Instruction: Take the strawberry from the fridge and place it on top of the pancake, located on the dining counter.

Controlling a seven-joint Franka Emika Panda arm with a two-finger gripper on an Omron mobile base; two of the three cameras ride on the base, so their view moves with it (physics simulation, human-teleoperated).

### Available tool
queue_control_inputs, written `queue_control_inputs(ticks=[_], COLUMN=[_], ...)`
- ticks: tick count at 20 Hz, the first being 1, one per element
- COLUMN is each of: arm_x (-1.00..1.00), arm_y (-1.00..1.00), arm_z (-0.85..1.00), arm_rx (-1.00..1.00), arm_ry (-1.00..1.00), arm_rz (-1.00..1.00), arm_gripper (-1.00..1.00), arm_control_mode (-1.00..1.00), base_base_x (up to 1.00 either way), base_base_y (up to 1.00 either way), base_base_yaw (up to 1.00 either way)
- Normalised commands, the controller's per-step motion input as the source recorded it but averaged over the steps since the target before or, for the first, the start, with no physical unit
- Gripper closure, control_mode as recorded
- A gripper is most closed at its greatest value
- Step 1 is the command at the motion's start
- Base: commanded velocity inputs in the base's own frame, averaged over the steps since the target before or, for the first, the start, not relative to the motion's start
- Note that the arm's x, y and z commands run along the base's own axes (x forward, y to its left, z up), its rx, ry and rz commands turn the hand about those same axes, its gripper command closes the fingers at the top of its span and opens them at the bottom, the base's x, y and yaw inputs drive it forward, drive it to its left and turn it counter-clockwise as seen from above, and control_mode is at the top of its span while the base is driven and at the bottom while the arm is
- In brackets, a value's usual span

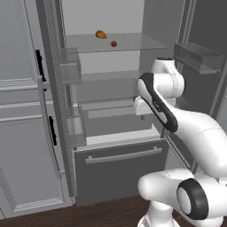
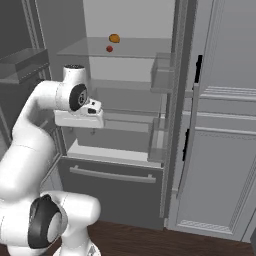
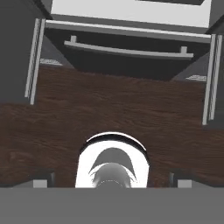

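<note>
- I am looking into the fridge (image 1: 119, 173) with both of its upper doors swung open; its bottom drawer (image 1: 122, 170) is sitting shut, the horizontal bar handle (image 1: 124, 155) running across its front.
- The strawberry (image 1: 114, 43) is lying on the upper glass shelf (image 1: 133, 44) inside the fridge, toward the front of the shelf; I am also seeing it from the right base view (image 2: 109, 48).
- An orange-yellow food item (image 1: 101, 34) is sitting on the same shelf, just behind the strawberry and slightly to its left, the two apart.
- The door bins (image 1: 71, 73) on the open left door are showing nothing that I can make out; likewise the bin on the right door (image 1: 197, 55).
- The gripper (image 3: 113, 178) is pointing down at the dark wood floor (image 3: 109, 113) in front of the drawer; its fingertips (image 3: 41, 181) are standing far apart, wide, gripping nothing.
- The hand is hanging level with the lower shelves, well below the strawberry and well apart from it.
</note>
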Motion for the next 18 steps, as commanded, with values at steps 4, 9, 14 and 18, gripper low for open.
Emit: queue_control_inputs(ticks=[4, 9, 14, 18], arm_x=[-1.00, -0.51, 0.00, -0.12], arm_y=[-0.53, 0.09, 0.26, 0.01], arm_z=[-0.12, 0.00, 0.03, -0.07], arm_rx=[-0.08, 0.00, 0.00, 0.06], arm_ry=[-0.34, -0.17, 0.00, 0.00], arm_rz=[0.29, -0.06, -0.30, -0.29], arm_gripper=[-1.00, -1.00, -1.00, -1.00], arm_control_mode=[-1.00, -1.00, -1.00, -1.00], base_base_x=[0.00, 0.00, 0.00, 0.00], base_base_y=[0.00, 0.00, 0.00, 0.00], base_base_yaw=[0.00, 0.00, 0.00, 0.00])
